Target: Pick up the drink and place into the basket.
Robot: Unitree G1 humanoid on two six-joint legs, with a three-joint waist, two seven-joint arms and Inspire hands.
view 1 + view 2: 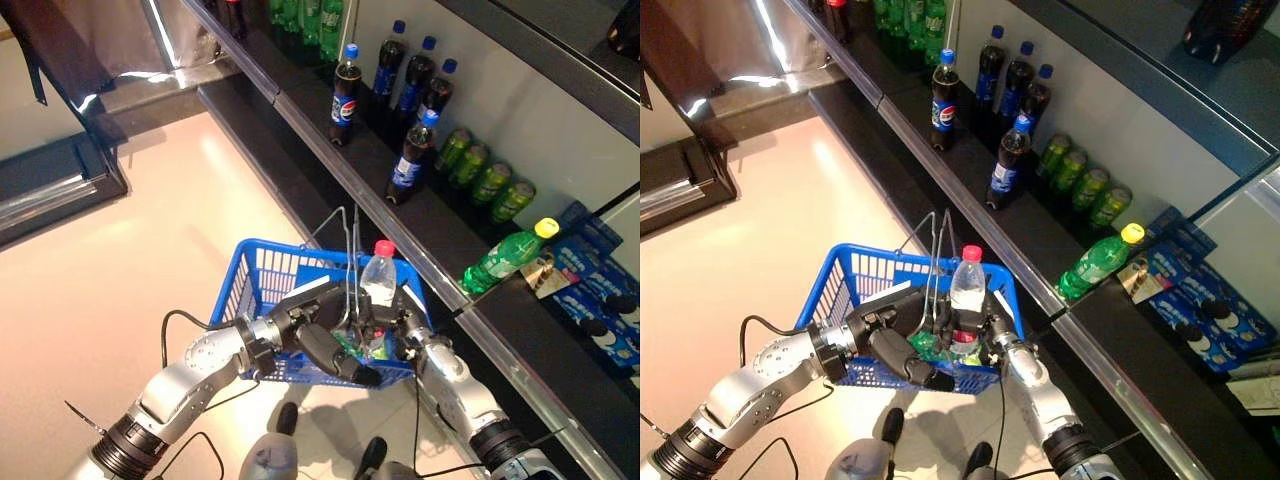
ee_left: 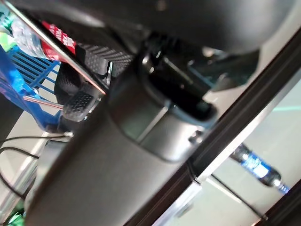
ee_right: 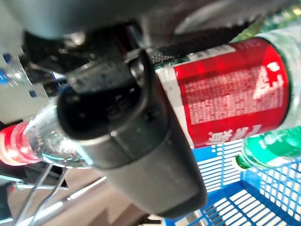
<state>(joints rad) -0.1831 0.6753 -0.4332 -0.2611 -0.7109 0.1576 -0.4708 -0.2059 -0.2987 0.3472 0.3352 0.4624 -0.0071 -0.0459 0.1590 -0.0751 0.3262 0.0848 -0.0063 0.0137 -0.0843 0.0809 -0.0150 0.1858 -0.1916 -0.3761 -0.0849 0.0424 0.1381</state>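
A clear water bottle (image 1: 378, 280) with a red cap and red label is held over the blue wire-handled basket (image 1: 262, 278). My right hand (image 1: 406, 336) is shut on the bottle's upper half; the right wrist view shows my thumb (image 3: 136, 141) curled across the bottle (image 3: 230, 94). My left hand (image 1: 325, 352) is at the basket's near side, with its fingers (image 2: 77, 101) curled round the thin metal handle (image 2: 70, 61). A green bottle (image 3: 277, 146) lies in the basket under the water bottle.
A dark shelf rail (image 1: 400, 235) runs diagonally just right of the basket. Behind it stand cola bottles (image 1: 345, 95), green cans (image 1: 485, 178), a green bottle (image 1: 505, 255) and blue boxes (image 1: 600, 290). Open floor lies left; a dark stand (image 1: 50, 180) is far left.
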